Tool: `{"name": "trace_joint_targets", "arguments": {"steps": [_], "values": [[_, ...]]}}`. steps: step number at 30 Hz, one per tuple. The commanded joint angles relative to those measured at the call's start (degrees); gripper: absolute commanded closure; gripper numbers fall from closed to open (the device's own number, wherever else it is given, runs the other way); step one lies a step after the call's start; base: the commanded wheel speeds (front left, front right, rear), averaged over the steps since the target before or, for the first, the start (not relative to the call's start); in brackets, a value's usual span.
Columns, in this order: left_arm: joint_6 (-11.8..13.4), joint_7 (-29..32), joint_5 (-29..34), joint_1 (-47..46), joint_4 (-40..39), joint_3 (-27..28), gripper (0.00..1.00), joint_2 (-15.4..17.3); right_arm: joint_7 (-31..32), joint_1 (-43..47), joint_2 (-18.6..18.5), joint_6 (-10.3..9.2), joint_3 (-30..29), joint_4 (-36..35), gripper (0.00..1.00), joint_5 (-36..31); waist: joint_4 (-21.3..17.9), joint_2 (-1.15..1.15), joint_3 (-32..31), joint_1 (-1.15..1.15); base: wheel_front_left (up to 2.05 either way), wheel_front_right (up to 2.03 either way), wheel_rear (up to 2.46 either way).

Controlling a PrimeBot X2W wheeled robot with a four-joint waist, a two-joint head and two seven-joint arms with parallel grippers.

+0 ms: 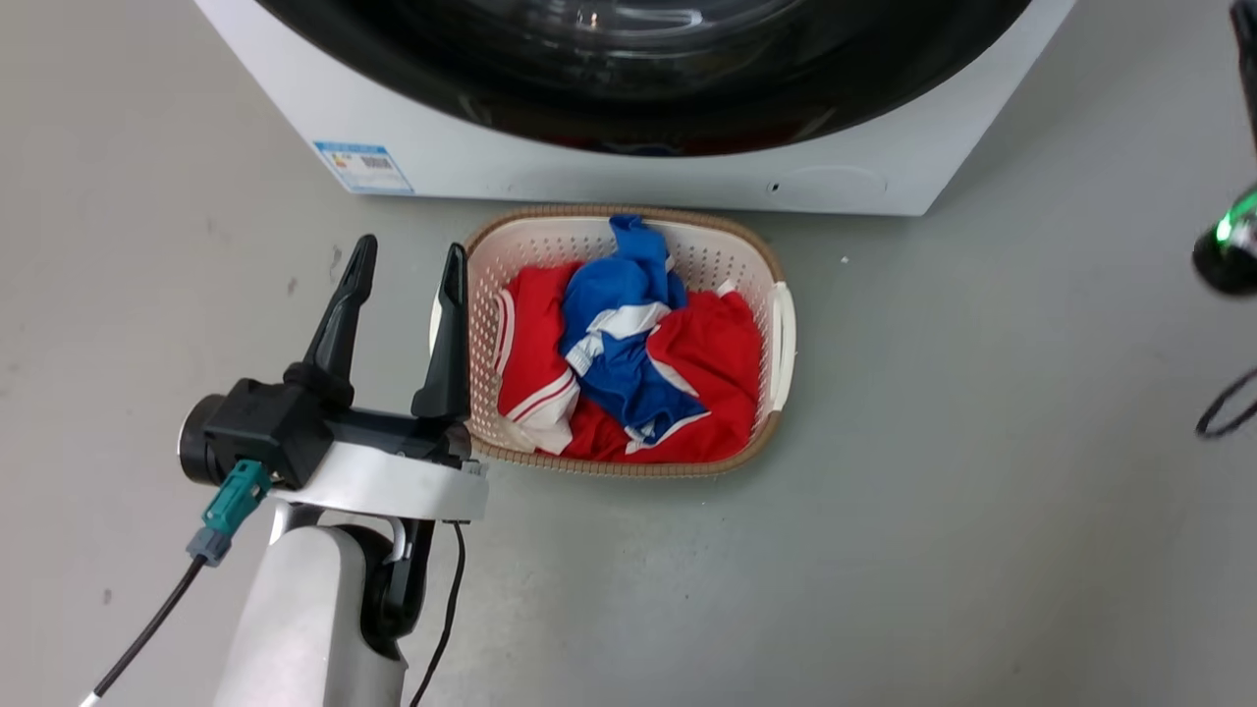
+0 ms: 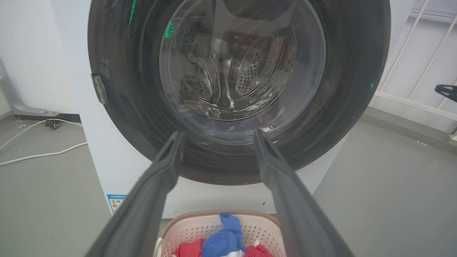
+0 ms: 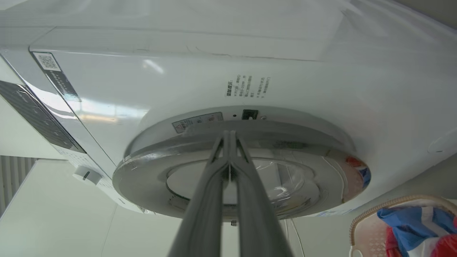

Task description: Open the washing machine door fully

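The left pincer (image 1: 409, 257) hangs above the grey floor (image 1: 982, 511) with its 2 long dark fingers spread apart and nothing between them. Below and to the right of its right finger sits a white laundry basket (image 1: 709, 253) with a tan rim, heaped with red and blue clothes (image 1: 722, 353). Straight ahead of the fingertips, just past the basket, stands the washing machine (image 1: 589, 179). Its glossy black washing machine door (image 2: 342, 89) stands ajar from the white front, and the steel drum shows through the glass bowl. A blue label (image 1: 363, 167) sits low on the front, ahead and to the left of this pincer. The right pincer (image 3: 229, 135) has its 2 fingers pressed together, the tips meeting at the door's rim, which is seen edge-on. They do not grip the rim. Beyond the tips runs the machine's white front, with a dark control panel (image 3: 35, 107) off to that pincer's left in the wrist view.
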Motion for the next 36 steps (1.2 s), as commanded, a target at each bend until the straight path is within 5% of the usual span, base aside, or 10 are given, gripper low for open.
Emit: {"name": "trace_joint_targets", "arguments": {"steps": [1, 20, 36], "values": [[0.03, -0.15, -0.18, -1.0, -0.32, -0.02, 0.0, 0.02, 0.59, -2.6, -0.71, 0.03, 0.68, 1.23, 1.0, -0.43, 0.91, 0.0, 1.62, -0.01, 0.0, 0.0, 0.0], [0.02, -0.15, -0.79, -4.49, -2.02, -0.96, 0.0, -0.4, 6.1, -31.93, -1.96, 0.03, 11.04, 19.68, 1.0, -11.04, 3.41, 0.0, 7.88, -0.01, 0.0, 0.0, 0.0], [0.02, -0.15, -0.65, -4.06, -1.08, -1.49, 0.0, -0.56, 19.06, -31.01, -2.43, 0.03, 14.87, 21.37, 1.0, -13.74, 3.16, 0.0, 6.85, -0.01, 0.0, 0.0, 0.0]]}}
